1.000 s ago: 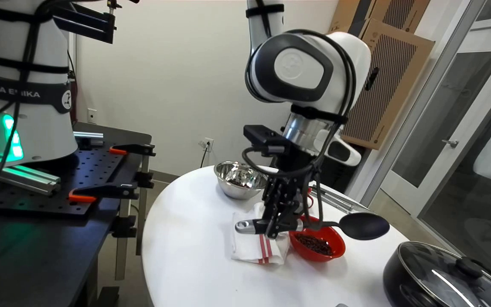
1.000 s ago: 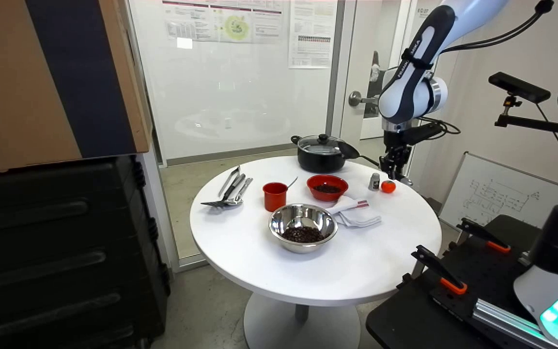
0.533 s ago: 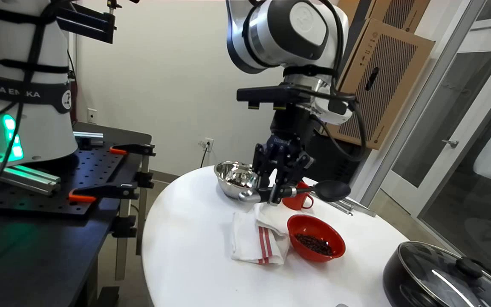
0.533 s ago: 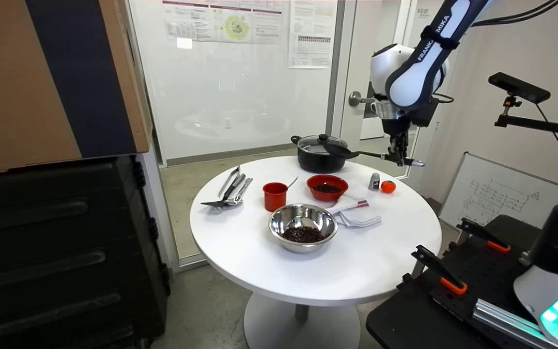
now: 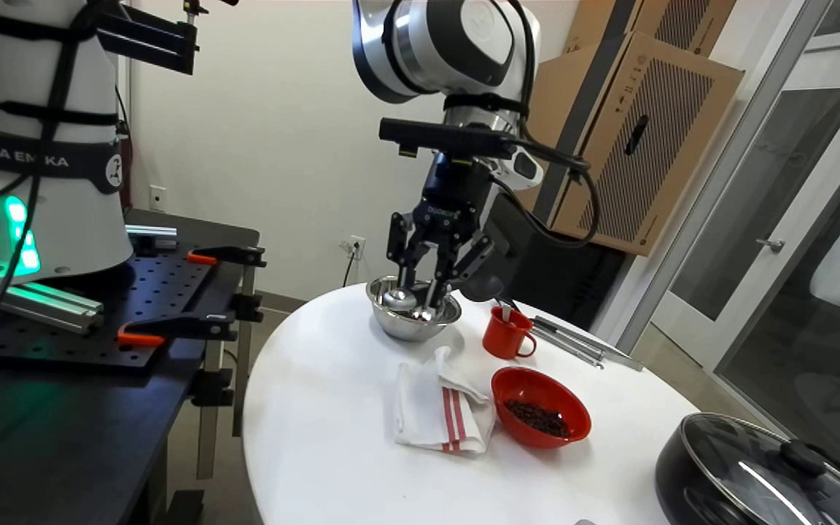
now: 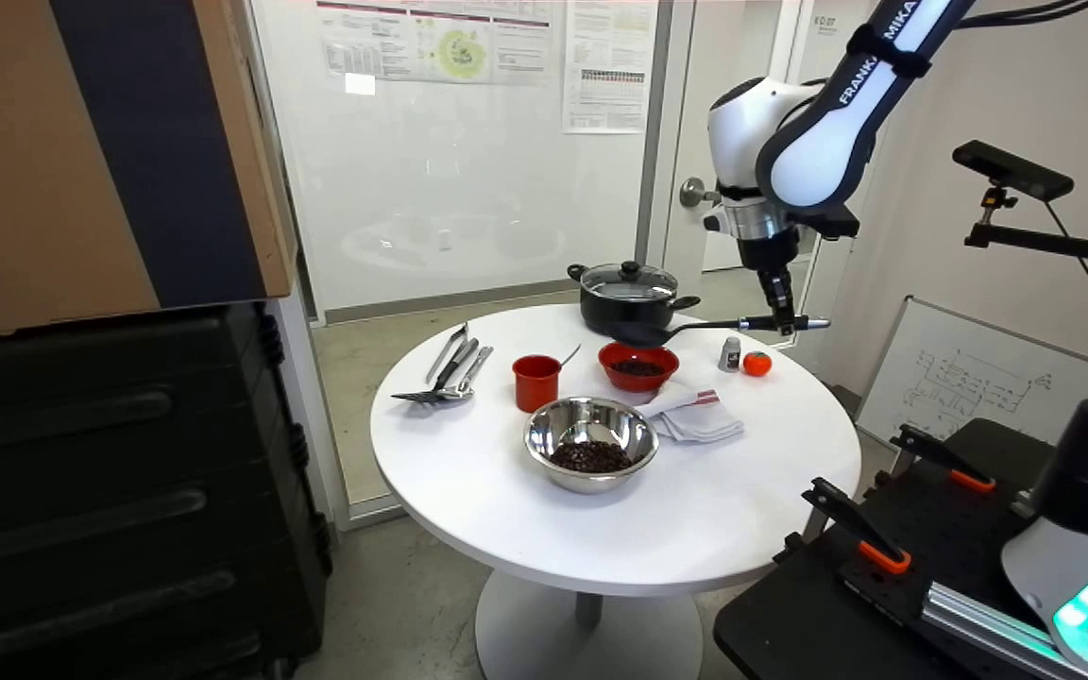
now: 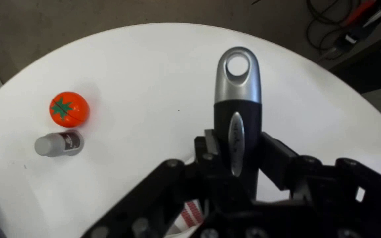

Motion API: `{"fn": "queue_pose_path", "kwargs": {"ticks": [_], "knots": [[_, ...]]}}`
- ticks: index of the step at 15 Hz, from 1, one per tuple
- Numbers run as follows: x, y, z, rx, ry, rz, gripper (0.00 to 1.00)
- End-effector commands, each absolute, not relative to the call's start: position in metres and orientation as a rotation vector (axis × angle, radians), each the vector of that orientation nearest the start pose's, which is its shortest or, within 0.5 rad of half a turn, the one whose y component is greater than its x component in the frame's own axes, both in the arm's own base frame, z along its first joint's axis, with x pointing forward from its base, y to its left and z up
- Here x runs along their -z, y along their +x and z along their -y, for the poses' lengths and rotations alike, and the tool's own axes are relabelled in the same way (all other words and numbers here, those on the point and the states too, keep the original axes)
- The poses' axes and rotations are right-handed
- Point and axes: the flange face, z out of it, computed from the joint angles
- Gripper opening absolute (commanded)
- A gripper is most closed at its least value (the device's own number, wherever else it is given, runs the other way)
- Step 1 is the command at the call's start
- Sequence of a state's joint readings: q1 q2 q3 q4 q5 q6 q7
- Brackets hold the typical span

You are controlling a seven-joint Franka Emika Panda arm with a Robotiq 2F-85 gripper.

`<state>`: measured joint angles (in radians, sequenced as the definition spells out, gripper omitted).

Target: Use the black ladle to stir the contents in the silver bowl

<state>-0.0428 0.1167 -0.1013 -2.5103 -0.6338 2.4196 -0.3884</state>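
Observation:
The black ladle is held in the air, roughly level, its scoop point(image 6: 640, 334) pointing left in front of the pan in an exterior view. Its handle point(image 7: 237, 109) with silver end fills the middle of the wrist view. My gripper point(image 7: 238, 145) is shut on the handle; it also shows in both exterior views point(image 5: 416, 295) point(image 6: 785, 326). The silver bowl point(image 6: 587, 483) stands on the table with dark beans point(image 6: 591, 458) inside. In an exterior view my gripper and the handle end overlap the bowl point(image 5: 402, 325). The wrist view does not show the scoop or the bowl.
A red bowl point(image 6: 637, 382) with beans, a red mug point(image 6: 536, 384) and a folded cloth point(image 6: 700, 423) stand near the silver bowl. A black lidded pan point(image 6: 620, 314), shaker point(image 7: 58, 144) and toy tomato point(image 7: 69, 109) stand farther off. Metal utensils point(image 6: 454, 368) lie at the table's left.
My gripper has risen and moved away from the pan with the ladle still held. The ladle has swung to nearly level; its scoop has come down from before the pan's lid toward the red bowl.

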Motion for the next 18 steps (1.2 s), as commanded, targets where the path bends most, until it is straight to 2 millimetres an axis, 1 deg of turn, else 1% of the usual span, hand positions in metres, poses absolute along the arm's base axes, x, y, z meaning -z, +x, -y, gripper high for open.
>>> {"fn": "queue_pose_path", "kwargs": {"ticks": [1, 3, 4, 9, 10, 11, 13, 16, 18], "knots": [[-0.226, 0.421, 0.049, -0.588, -3.04, 1.504, 0.08], [-0.226, 0.419, 0.044, -0.612, -3.0, 1.55, 0.08], [-0.217, 0.426, 0.047, -0.581, -3.04, 1.474, 0.33], [-0.218, 0.424, 0.044, -0.594, -3.014, 1.516, 0.33], [-0.219, 0.424, 0.044, -0.593, -3.014, 1.517, 0.08], [-0.219, 0.426, 0.05, -0.619, -3.016, 1.51, 0.08], [-0.223, 0.43, 0.051, -0.631, -3.018, 1.524, 0.08], [-0.23, 0.436, 0.042, -0.677, -2.992, 1.602, 0.08], [-0.233, 0.44, 0.032, -0.737, -2.957, 1.679, 0.08]]}}
